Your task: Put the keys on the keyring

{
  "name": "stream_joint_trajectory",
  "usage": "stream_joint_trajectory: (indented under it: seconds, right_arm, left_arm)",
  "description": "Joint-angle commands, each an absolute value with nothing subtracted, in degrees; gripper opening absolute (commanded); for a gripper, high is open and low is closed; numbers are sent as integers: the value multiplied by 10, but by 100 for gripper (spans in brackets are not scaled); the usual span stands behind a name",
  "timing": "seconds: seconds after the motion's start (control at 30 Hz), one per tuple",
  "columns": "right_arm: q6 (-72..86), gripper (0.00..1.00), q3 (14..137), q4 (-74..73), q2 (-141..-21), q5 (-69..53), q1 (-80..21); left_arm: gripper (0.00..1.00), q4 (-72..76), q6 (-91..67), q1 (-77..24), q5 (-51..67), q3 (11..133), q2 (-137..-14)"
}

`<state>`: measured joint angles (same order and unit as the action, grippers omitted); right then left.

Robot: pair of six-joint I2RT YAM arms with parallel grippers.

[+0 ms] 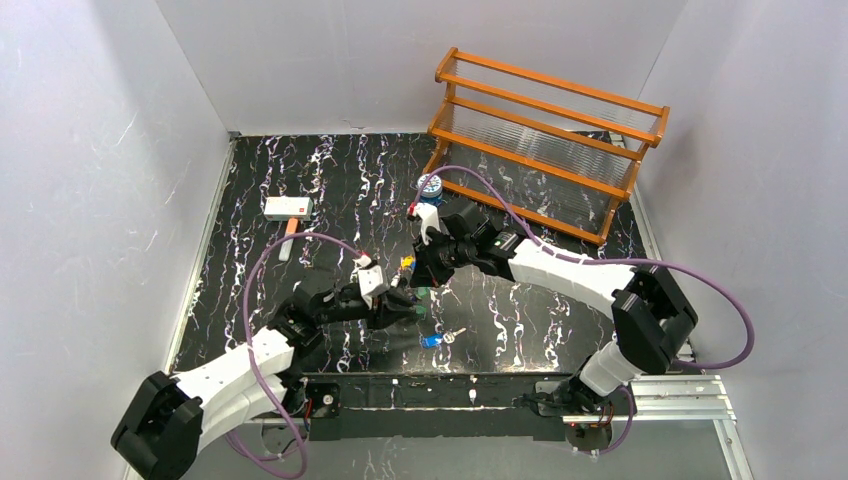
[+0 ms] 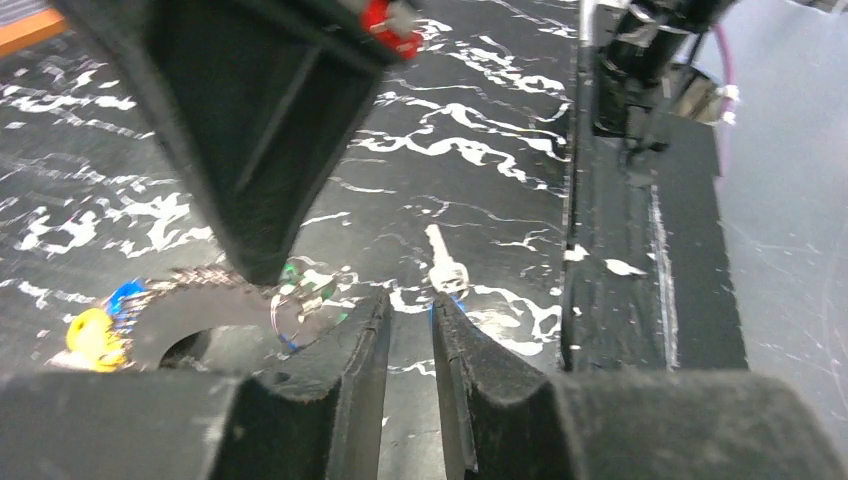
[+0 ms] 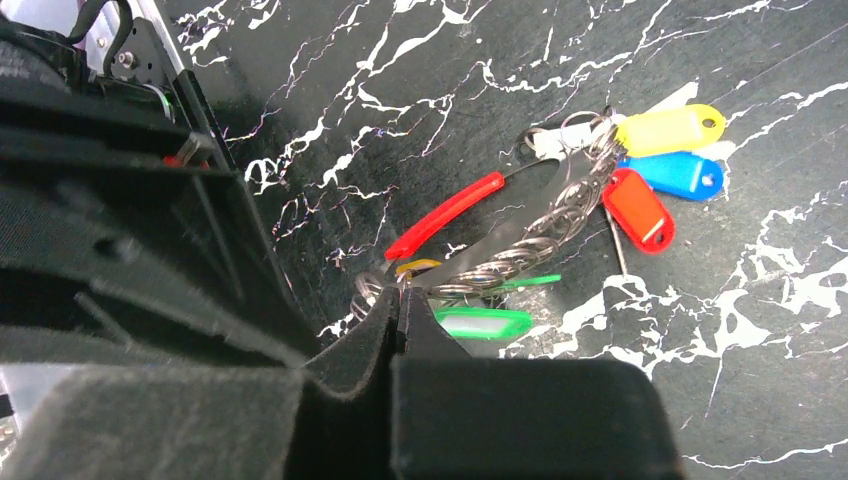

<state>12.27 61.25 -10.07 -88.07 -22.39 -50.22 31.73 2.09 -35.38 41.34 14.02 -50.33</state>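
Silver key (image 2: 445, 265) lies on the black marbled bench (image 2: 500, 120) just beyond your left hand (image 2: 408, 308), whose jaws stand narrowly apart. Your right hand (image 3: 400, 302) is pinched shut on the keyring (image 3: 540, 235), with coloured keys (image 3: 680, 175) fanned from it.

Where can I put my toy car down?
Bare table lies between the white box and the blue tin, and on the left in front of that box. Also between the right arm and the near edge. The middle is crowded: the left hand and right hand meet over the keys, a loose key nearby.
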Motion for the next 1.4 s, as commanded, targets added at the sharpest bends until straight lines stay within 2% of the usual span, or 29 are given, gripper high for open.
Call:
stream_joint_trajectory:
  seconds: [0.0, 0.13, 0.3, 0.43, 0.53, 0.63, 1.13, 1.27, 1.37]
  right_arm:
    - [139, 1, 626, -69, -884, -246, -494]
    - [148, 1, 628, -68, -886, -253, -489]
    - [143, 1, 622, -66, -882, -261, -485]
    - [126, 1, 618, -67, -876, -275, -484]
    - [118, 1, 617, -69, -875, -279, -484]
    - [115, 1, 621, -74, -879, -286, -483]
    - [113, 1, 634, -86, -892, -297, -484]
    - [113, 1, 635, -85, -894, -296, -484]
    - [113, 1, 635, -86, -896, -295, -484]
  left_arm:
    - [20, 322, 57, -383, 470, 146, -494]
    - [18, 281, 90, -410, 444, 150, -483]
    - [17, 128, 172, -422, 352, 193, -461]
    - [22, 107, 190, -421, 251, 195, -400]
    - [30, 111, 191, -422, 185, 192, -369]
    - [34, 121, 196, -423, 144, 189, -363]
    - [36, 224, 209, -425, 200, 203, -468]
    - [33, 233, 204, -427, 198, 201, -483]
    - [26, 235, 203, -427, 190, 197, -483]
